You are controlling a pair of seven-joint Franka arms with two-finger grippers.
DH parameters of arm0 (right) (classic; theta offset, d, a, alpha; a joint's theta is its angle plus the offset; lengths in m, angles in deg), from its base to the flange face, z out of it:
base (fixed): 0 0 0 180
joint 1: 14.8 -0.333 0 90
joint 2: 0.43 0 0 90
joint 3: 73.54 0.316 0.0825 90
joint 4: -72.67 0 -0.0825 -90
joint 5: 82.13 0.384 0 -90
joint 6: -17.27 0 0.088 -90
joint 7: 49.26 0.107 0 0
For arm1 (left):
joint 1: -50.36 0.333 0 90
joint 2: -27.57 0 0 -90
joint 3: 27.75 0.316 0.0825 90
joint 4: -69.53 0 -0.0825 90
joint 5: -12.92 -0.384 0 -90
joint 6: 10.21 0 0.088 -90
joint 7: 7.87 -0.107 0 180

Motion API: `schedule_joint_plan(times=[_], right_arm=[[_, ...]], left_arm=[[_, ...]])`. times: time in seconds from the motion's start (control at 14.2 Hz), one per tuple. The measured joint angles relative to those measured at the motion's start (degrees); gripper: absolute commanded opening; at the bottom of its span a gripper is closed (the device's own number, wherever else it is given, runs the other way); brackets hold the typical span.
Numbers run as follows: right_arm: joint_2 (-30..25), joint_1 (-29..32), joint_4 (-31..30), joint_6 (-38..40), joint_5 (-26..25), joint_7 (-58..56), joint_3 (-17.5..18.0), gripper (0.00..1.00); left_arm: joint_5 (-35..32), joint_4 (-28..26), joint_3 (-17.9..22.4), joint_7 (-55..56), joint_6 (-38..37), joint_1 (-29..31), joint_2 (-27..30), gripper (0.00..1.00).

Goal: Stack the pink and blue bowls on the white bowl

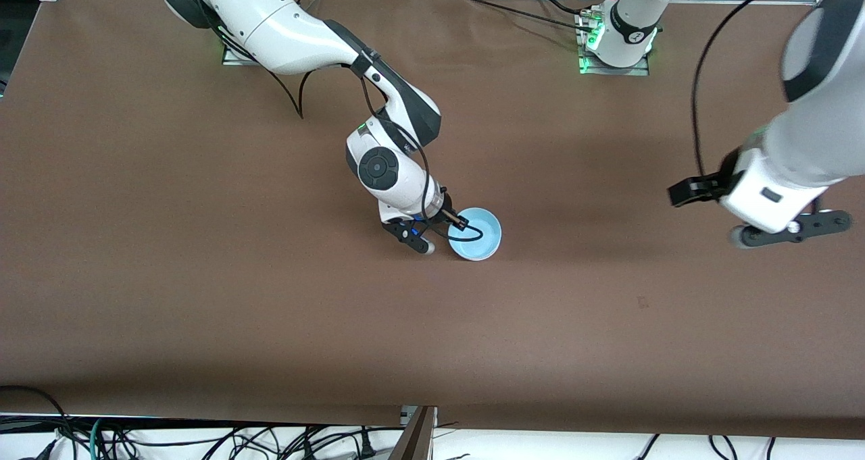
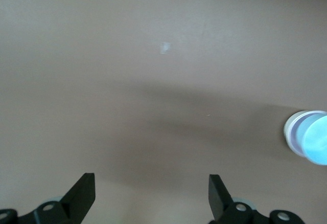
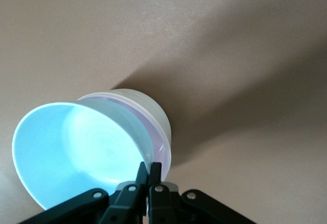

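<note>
The light blue bowl [image 1: 478,234] lies tilted in the pale pink bowl, which is nested in the white bowl, at the middle of the table. In the right wrist view the blue bowl [image 3: 76,150] leans out over the pink bowl's rim [image 3: 159,143], with the white bowl [image 3: 145,105] outermost. My right gripper [image 1: 461,224] [image 3: 148,171] is shut on the blue bowl's rim. My left gripper [image 1: 791,230] [image 2: 152,193] is open and empty, up in the air over the left arm's end of the table. The stack also shows in the left wrist view [image 2: 308,137].
The brown table [image 1: 203,277] bears nothing else. The arm bases [image 1: 616,48] stand along its edge farthest from the front camera. Cables hang below the edge nearest that camera.
</note>
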Motion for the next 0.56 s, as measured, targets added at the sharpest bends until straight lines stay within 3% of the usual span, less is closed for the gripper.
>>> schedule_joint_plan(times=[0.56], right_arm=[[1.3, -0.4, 0.1, -0.1, -0.2, 0.0, 0.0, 0.00]], left_arm=[[0.6, -0.4, -0.9, -4.3, -0.7, 1.6, 0.6, 1.00]])
